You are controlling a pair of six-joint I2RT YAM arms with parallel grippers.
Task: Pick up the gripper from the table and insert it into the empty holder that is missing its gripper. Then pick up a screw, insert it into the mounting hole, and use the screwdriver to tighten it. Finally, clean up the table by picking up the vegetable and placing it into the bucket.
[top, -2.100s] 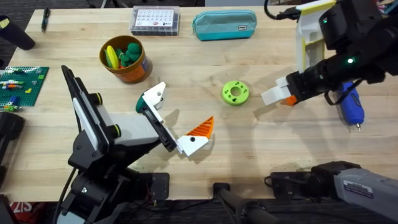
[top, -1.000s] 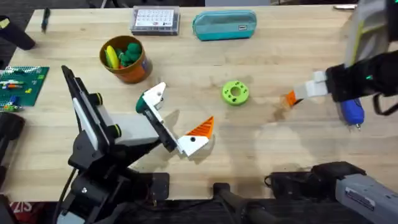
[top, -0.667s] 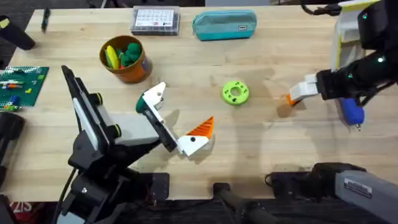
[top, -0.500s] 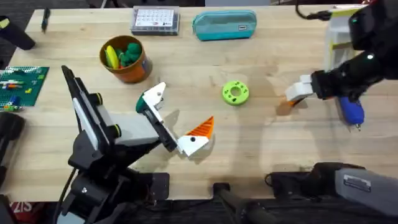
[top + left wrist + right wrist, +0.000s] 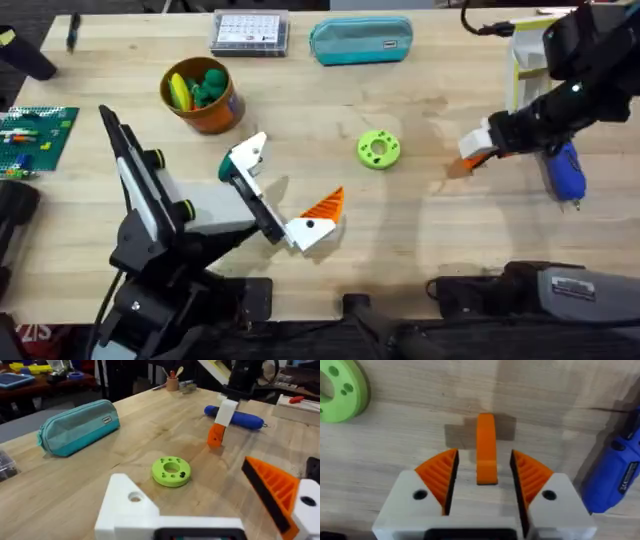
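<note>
Screwdriver (image 5: pixel 563 172): blue, stick-shaped, lying flat on the wooden table (image 5: pixel 400 240) at about 3 o'clock in the overhead view, bit end toward the near edge. Right gripper (image 5: pixel 476 153): just beside the screwdriver on its 9 o'clock side, low over the table; in its wrist view the two orange ribbed pads (image 5: pixel 440 476) stand apart with a narrow orange piece (image 5: pixel 486 450) between them, a gap visible on each side, so it is not clamped; the screwdriver body (image 5: pixel 612 477) lies alongside. Green disc (image 5: pixel 378 149): round, with a centre hole and small holes in its face, near the table's middle, well apart from the right gripper at its 9 o'clock. Left gripper (image 5: pixel 283 196): at roughly 7 o'clock from the disc, fingers spread wide, one white, the other carrying an orange ribbed pad, holding nothing. Bucket (image 5: pixel 201 95): orange-brown pot at 10 o'clock, containing yellow and green items. Teal zip pouch (image 5: pixel 361 39): at 12 o'clock by the far edge. Clear parts box (image 5: pixel 250 32): just beside the pouch at its 9 o'clock. Green baseplate with small bricks (image 5: pixel 33 139): at the 9 o'clock edge.
</note>
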